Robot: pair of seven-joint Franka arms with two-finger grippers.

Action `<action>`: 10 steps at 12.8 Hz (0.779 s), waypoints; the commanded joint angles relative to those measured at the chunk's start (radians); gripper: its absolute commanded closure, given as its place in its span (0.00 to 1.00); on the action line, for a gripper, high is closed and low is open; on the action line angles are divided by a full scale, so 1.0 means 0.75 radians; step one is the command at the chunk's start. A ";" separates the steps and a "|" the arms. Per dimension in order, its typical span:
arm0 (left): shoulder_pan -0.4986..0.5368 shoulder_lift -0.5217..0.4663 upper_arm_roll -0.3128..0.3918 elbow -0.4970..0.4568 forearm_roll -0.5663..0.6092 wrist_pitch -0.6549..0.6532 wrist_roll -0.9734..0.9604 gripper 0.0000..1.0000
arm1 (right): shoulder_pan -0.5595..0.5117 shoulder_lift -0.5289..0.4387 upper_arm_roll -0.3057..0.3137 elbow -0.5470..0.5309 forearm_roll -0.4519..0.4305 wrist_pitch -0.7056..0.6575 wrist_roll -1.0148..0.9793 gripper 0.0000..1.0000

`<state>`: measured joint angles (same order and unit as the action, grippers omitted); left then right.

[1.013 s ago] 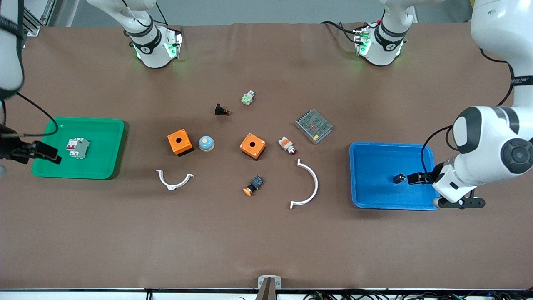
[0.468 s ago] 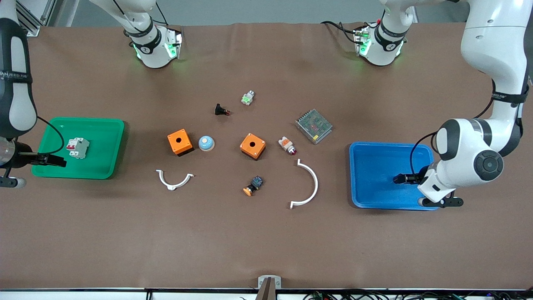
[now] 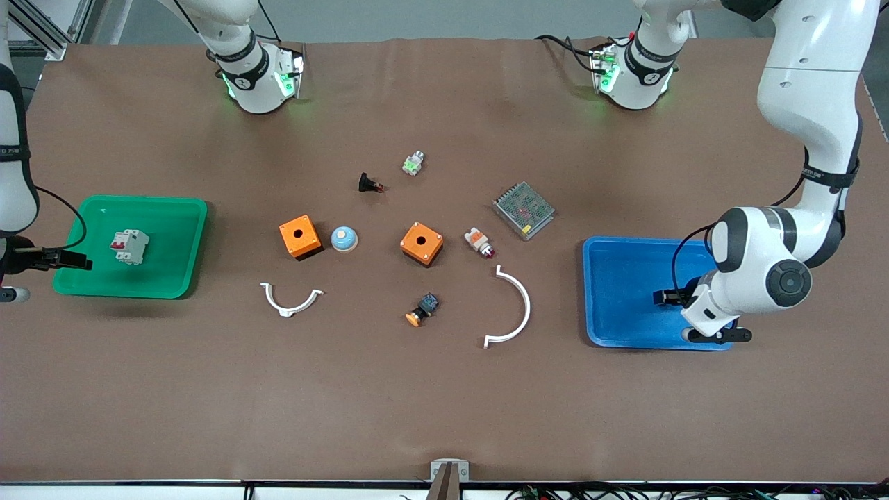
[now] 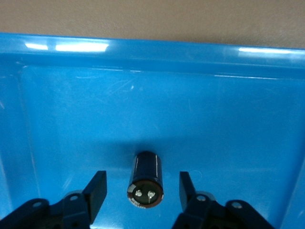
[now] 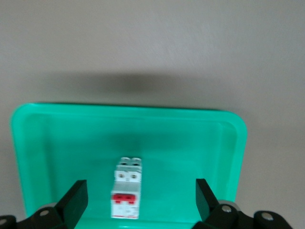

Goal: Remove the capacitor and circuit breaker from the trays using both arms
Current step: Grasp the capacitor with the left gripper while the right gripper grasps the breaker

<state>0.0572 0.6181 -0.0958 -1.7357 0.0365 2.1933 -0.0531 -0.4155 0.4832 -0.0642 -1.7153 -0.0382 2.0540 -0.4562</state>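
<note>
The breaker [image 3: 129, 246], a white block with red levers, lies in the green tray [image 3: 173, 278] at the right arm's end. It also shows in the right wrist view [image 5: 127, 188]. My right gripper [image 3: 78, 262] is open and empty over the tray's outer edge; in its wrist view [image 5: 139, 200] the breaker lies between the spread fingers. The capacitor [image 4: 146, 180], a tiny black cylinder, lies on its side in the blue tray [image 3: 625, 264]. My left gripper [image 3: 665, 297] is open around it, not touching, also seen in its wrist view [image 4: 143, 192]. In the front view the fingers cover the capacitor.
In the table's middle lie two orange boxes [image 3: 300, 237] [image 3: 421, 244], a blue dome [image 3: 344, 239], a black red-tipped part [image 3: 369, 184], a white-orange lamp [image 3: 479, 242], an orange-capped button [image 3: 422, 310], a metal mesh unit [image 3: 524, 209] and two white curved clips [image 3: 292, 298] [image 3: 514, 305].
The left hand has shifted toward the blue tray's middle and now covers the capacitor in the front view. The right hand has drawn back a little toward the table's end. Breaker and capacitor lie still.
</note>
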 commanded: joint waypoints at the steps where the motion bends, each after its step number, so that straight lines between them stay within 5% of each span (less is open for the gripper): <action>1: 0.002 -0.002 -0.007 -0.007 0.013 0.021 -0.009 0.36 | -0.057 0.041 0.024 -0.050 -0.023 0.020 -0.036 0.00; 10: 0.004 0.017 -0.007 -0.007 0.011 0.025 -0.011 0.43 | -0.045 0.025 0.028 -0.177 -0.004 0.012 -0.018 0.00</action>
<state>0.0566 0.6309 -0.0983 -1.7355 0.0365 2.1990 -0.0533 -0.4467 0.5304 -0.0496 -1.8069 -0.0381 2.0594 -0.4780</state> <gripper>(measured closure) 0.427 0.000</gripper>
